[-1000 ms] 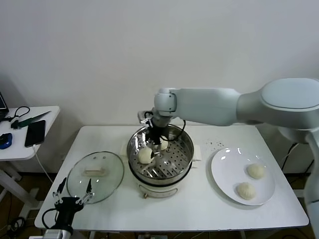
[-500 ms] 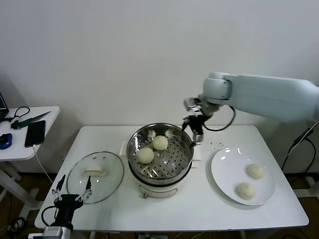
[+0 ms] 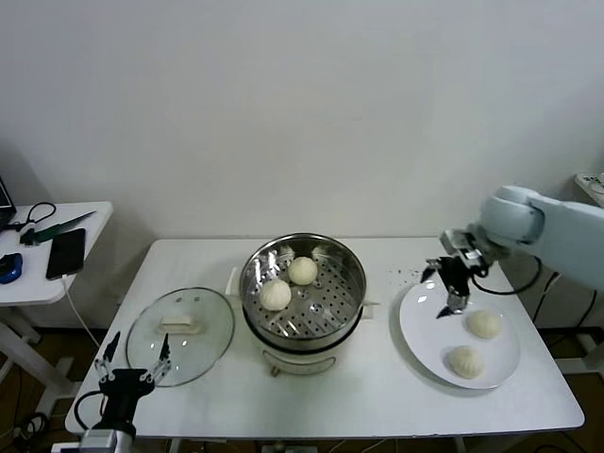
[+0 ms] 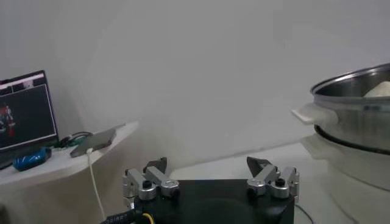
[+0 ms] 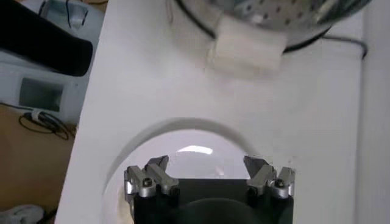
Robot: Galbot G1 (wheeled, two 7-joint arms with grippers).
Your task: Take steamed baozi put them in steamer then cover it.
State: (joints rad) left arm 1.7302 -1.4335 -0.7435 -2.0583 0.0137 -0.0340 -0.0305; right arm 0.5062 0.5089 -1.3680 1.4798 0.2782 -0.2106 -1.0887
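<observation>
Head view: your right gripper [image 3: 449, 289] hangs over the far-left part of the plate [image 3: 420, 326], jaws spread wide, nothing in them. Two baozi [image 3: 484, 324] sit on the plate's right half, one behind the other, apart from the gripper. Two more baozi [image 3: 302, 270] lie on the perforated tray inside the steamer [image 3: 351, 274], mid-table, uncovered. The glass lid [image 3: 180, 332] lies flat on the table left of the steamer. Your left gripper [image 3: 132, 364] hovers at the table's front-left edge, at the lid's near rim, jaws open and empty.

Left wrist view: left fingers [image 4: 152, 180] parted wide, holding nothing; steamer wall [image 4: 359, 109] beyond them to one side.

Right wrist view: right fingers [image 5: 151, 176] wide apart over the plate rim [image 5: 177, 126]; the steamer's white side handle [image 5: 247, 52] lies past it.
</observation>
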